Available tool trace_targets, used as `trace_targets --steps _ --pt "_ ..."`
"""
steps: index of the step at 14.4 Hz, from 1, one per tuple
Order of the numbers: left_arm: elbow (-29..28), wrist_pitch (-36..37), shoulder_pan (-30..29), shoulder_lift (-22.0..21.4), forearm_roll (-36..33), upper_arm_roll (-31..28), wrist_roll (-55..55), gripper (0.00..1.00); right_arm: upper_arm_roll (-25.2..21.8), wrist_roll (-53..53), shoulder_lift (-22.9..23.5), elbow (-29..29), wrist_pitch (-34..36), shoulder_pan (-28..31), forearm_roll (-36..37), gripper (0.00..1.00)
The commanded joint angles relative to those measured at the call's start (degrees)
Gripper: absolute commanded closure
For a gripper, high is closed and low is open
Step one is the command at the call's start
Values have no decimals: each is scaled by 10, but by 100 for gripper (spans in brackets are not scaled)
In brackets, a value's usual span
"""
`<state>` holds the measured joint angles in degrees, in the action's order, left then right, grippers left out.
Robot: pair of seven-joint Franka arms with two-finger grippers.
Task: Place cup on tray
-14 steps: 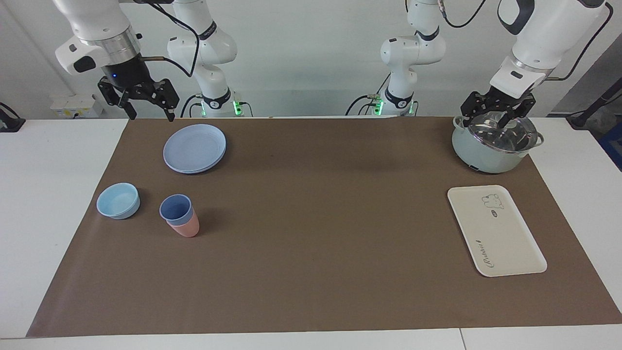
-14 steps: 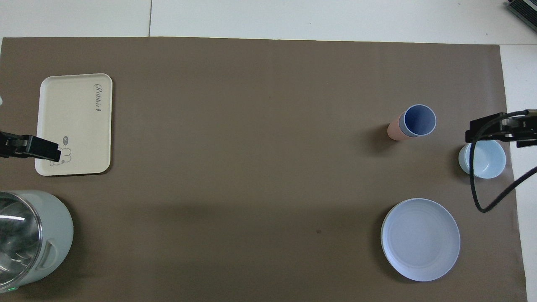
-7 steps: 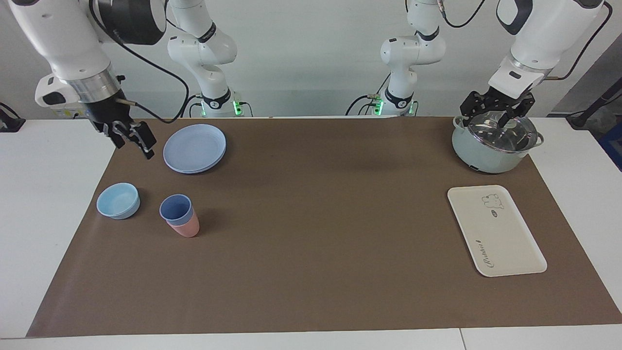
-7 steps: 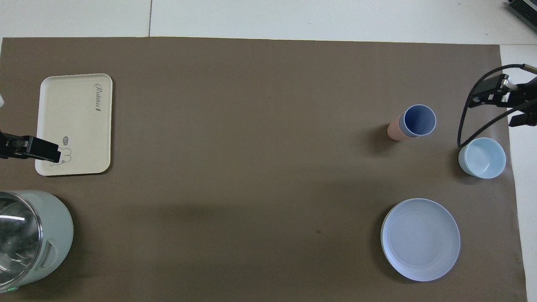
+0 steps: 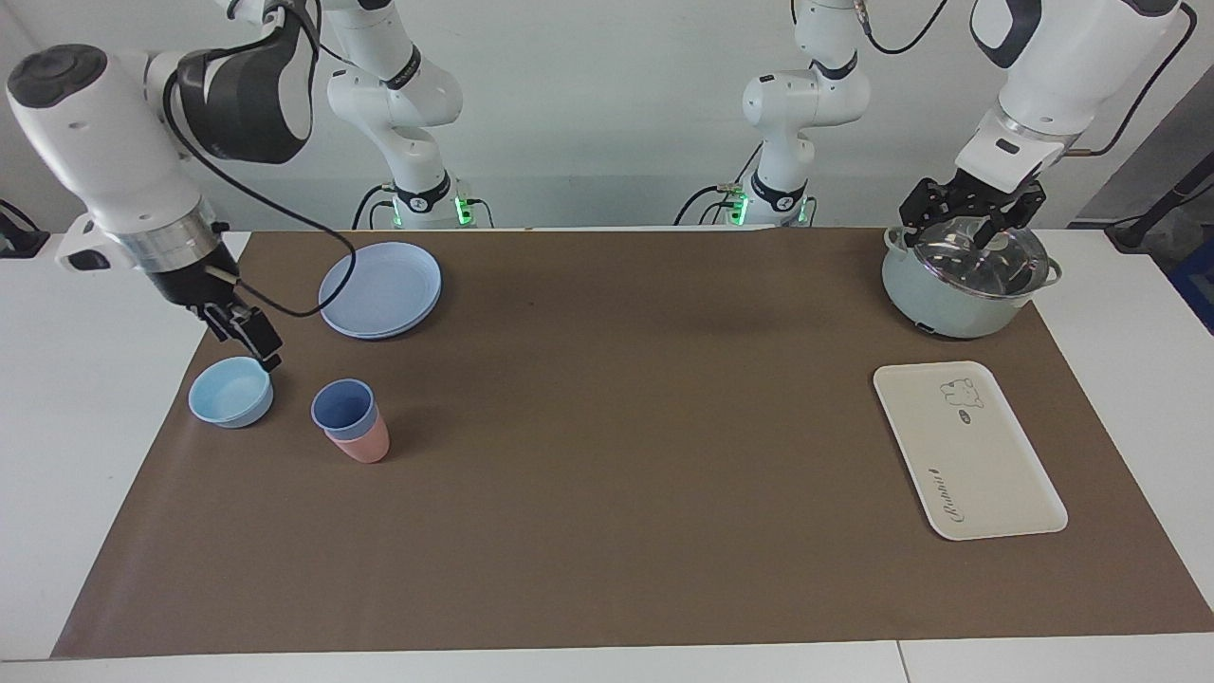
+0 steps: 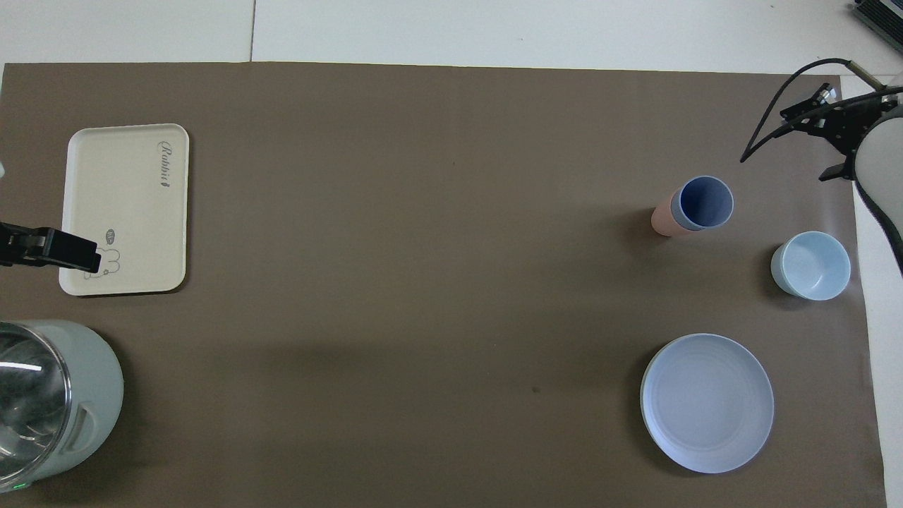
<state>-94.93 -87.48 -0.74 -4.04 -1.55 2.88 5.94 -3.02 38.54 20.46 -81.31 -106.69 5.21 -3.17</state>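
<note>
The blue cup [image 5: 343, 406] stands upright, nested inside the pink tumbler [image 5: 368, 446], toward the right arm's end of the table; it also shows in the overhead view [image 6: 702, 202]. The cream tray [image 5: 986, 474] lies flat and bare toward the left arm's end, also in the overhead view [image 6: 120, 204]. My right gripper [image 5: 248, 334] is open and empty, well above the mat beside the light-blue bowl [image 5: 229, 394], apart from the cup. My left gripper [image 5: 967, 223] waits open high over the tray's edge.
A round blue plate [image 5: 379, 289] lies nearer the robots than the cup. The lidded pale-green pot [image 5: 963, 285] stands nearer the robots than the tray. The brown mat [image 5: 616, 455] covers the table between them.
My right gripper has come down and away from the robots, from beside the plate to just by the light-blue bowl. The left arm, cup and tray have not moved.
</note>
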Motion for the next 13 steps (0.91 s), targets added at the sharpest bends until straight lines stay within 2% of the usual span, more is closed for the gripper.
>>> trace_targets --steps 1,9,13 --pt "-12 -16 3 -11 -12 0 -8 0 1 65 49 39 -7 28 -58 8" --pt "-18 -18 -1 -12 -11 0 -7 0 1 97 121 25 26 78 -213 8" --pt "-18 -17 -1 -12 -11 0 -5 0 3 96 126 -36 32 79 -264 8"
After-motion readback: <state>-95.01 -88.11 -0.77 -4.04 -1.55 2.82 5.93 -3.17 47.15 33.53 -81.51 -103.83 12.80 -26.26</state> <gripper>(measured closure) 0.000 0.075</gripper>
